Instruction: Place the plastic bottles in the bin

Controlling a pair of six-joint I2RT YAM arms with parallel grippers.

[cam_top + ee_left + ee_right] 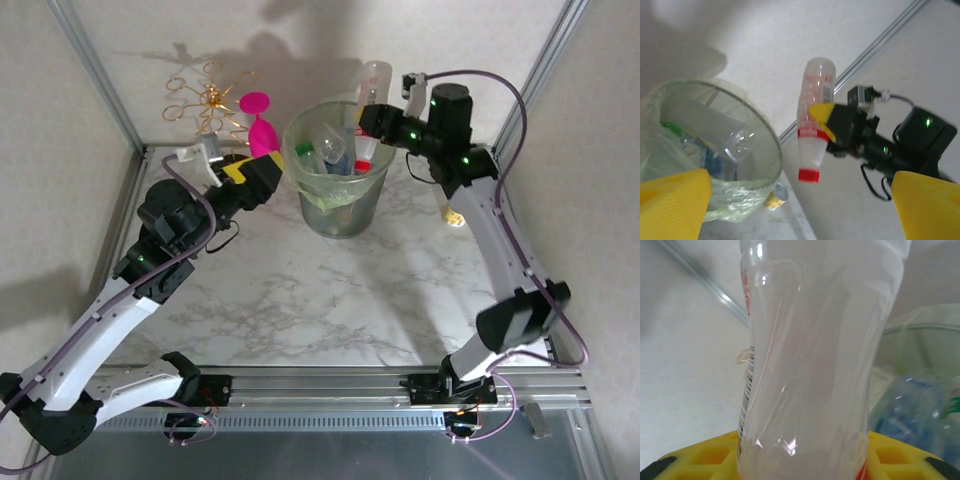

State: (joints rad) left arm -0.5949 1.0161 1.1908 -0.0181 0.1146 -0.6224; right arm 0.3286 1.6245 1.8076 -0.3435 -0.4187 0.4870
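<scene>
Marble table (300, 300) | bottle (812, 100) vertical, cap down, by bin (292, 150) | right claw (372, 118) grips it | left claw (258, 165) spread

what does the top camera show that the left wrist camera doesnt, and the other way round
Top camera adds: the pink goblet, the gold wire ornament, and the left tool seen from outside, beside the bin.
Left wrist camera adds: its own yellow fingers spread wide with nothing between them, and a side-on look at the printed label of the clear bottle.
Both: the bin with bottles inside, and the right tool shut on the clear bottle, red cap pointing down.
</scene>
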